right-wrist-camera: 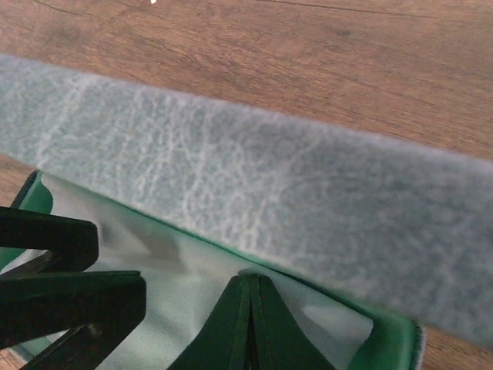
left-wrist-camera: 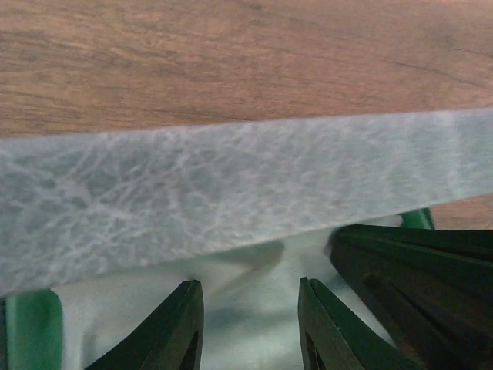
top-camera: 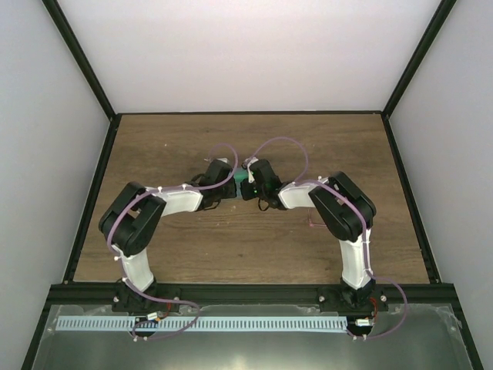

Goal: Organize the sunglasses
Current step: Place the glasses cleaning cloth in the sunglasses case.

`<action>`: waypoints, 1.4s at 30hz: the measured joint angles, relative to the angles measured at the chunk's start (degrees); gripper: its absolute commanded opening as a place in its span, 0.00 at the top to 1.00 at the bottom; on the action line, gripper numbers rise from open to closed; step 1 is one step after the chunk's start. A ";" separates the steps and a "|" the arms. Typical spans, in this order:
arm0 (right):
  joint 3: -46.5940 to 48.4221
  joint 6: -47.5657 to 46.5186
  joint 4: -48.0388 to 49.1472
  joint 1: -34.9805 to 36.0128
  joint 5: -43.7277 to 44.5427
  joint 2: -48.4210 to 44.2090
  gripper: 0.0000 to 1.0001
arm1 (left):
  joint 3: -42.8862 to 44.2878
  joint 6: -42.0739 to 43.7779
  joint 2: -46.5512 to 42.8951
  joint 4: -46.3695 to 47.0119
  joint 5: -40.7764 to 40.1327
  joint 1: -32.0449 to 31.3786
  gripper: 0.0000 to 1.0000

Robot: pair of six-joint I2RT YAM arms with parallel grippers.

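A green sunglasses case [top-camera: 242, 176] lies at the table's middle, between both grippers. In the left wrist view its pale textured flap [left-wrist-camera: 231, 193] crosses the frame above the pale lining [left-wrist-camera: 246, 254]. My left gripper [left-wrist-camera: 248, 293] is open and empty over the lining. My right gripper [right-wrist-camera: 250, 277] is shut, its tips against the lining [right-wrist-camera: 177, 285] just below the flap [right-wrist-camera: 293, 185]; nothing shows between the fingers. Each gripper shows in the other's view, the right one [left-wrist-camera: 416, 270] and the left one [right-wrist-camera: 62, 301]. No sunglasses show inside the case.
A small thin pinkish object [top-camera: 312, 223] lies on the wooden table [top-camera: 254, 139] beside the right arm's elbow; it is too small to identify. Black frame posts and white walls bound the table on three sides.
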 measured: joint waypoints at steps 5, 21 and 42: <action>-0.02 -0.02 0.04 0.00 0.00 0.00 0.98 | 0.02 0.02 1.86 -0.07 -0.04 0.83 0.63; -15.56 1.03 5.03 -0.02 6.21 -22.71 0.58 | 0.96 -0.07 1.33 -1.40 -2.21 0.76 0.61; -28.76 13.27 -20.17 -1.62 30.84 -47.60 0.34 | -13.75 -4.13 -18.53 5.25 -10.71 -15.04 0.31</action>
